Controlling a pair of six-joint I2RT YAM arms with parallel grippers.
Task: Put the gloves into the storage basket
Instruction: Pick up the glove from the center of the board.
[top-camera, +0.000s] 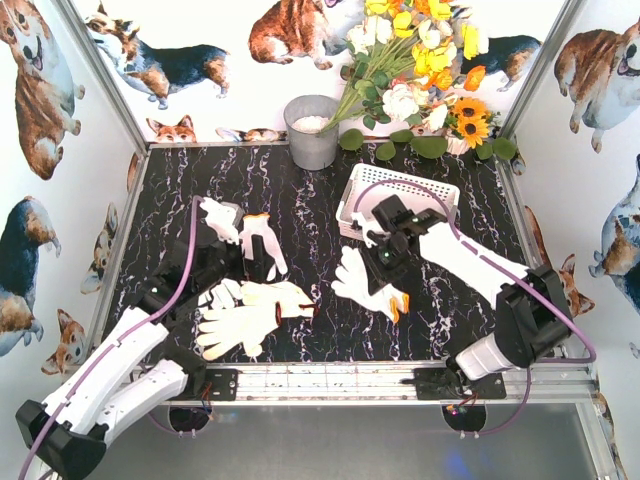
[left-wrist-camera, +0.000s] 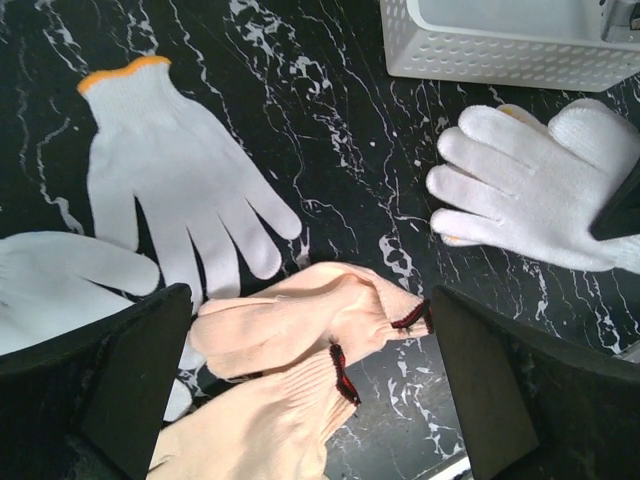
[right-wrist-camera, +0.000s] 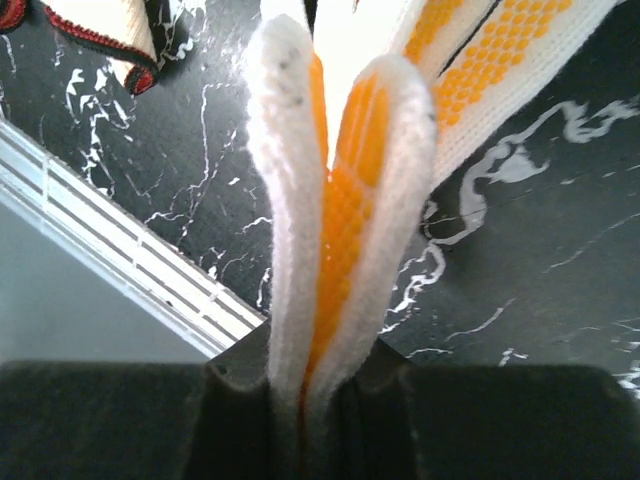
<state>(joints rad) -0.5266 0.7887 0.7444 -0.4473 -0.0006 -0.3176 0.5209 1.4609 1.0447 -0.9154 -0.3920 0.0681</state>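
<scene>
The right gripper (top-camera: 384, 256) is just in front of the storage basket (top-camera: 350, 195). It is clamped on an orange-palmed glove (top-camera: 362, 285), with two of the glove's fingers pinched together between the jaws. The rest of that glove spreads out on the basket's near side, outside it. Well to the basket's left, the left gripper (top-camera: 232, 270) hangs with its jaws wide apart, gripping nothing, over a pair of cream gloves (top-camera: 255, 300) with red-trimmed cuffs. Two white gloves (top-camera: 262, 242) lie just beyond that pair, also left of the basket, and one has a yellow-orange cuff. A grey bucket (top-camera: 312, 130) stands behind the basket's left corner.
</scene>
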